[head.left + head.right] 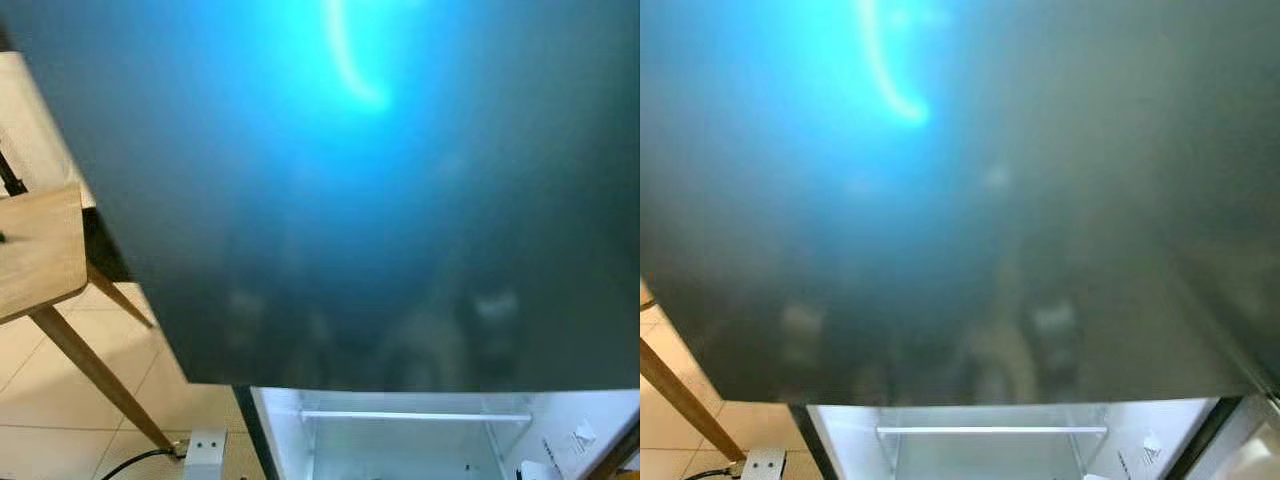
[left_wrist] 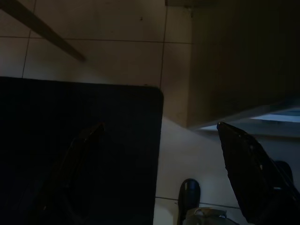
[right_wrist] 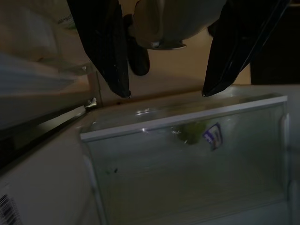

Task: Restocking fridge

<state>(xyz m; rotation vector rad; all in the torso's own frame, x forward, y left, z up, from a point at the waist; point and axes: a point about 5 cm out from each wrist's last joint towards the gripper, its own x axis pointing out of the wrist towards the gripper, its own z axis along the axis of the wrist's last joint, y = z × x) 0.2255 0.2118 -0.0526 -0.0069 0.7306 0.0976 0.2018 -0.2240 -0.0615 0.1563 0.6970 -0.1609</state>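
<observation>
The fridge's dark glossy upper door (image 1: 400, 200) stands close in front of me and reflects a blue glow. Below it the lower compartment (image 1: 400, 440) is open, white inside, with a glass shelf (image 1: 990, 431) across it. My right gripper (image 3: 166, 93) is open with nothing between its fingers, just above a clear drawer (image 3: 187, 154). Something green (image 3: 190, 132) and a sticker (image 3: 213, 136) show through the drawer's front. My left gripper (image 2: 160, 125) hangs open in the dark over the floor.
A wooden table (image 1: 35, 250) with slanted legs stands to my left on pale tiles (image 1: 60, 400). The white piece with a black cable beside the fridge is part of my left arm. In the left wrist view a black panel (image 2: 79, 150) lies below the fingers.
</observation>
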